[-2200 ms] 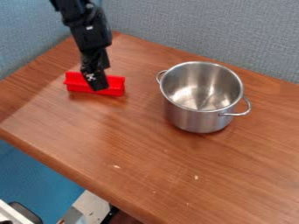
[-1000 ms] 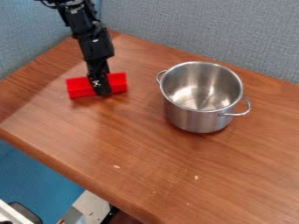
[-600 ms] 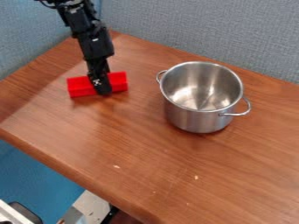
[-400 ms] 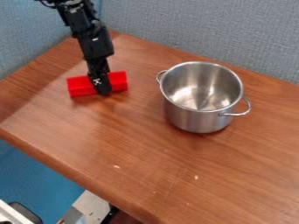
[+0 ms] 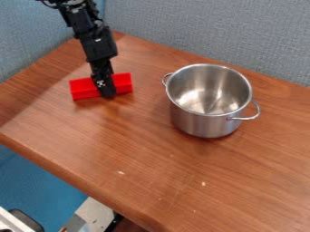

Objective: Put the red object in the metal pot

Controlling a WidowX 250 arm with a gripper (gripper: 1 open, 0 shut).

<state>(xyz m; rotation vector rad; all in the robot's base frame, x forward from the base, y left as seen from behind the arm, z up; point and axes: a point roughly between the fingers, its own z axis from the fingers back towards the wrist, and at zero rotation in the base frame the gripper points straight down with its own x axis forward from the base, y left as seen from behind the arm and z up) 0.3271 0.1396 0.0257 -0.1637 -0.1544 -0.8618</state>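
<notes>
On brown wooden tabletop (image 5: 158, 154), small red rectangular block (image 5: 85, 88), judged light and rigid, is straddled across its short width by black gripper (image 5: 109, 89), whether clamped cannot be told.

A reddish-brown wooden table (image 5: 133, 154) runs from 10 to 4 o'clock before a grey-blue wall (image 5: 230, 32), with blue floor (image 5: 31, 186) at 8 o'clock.
</notes>
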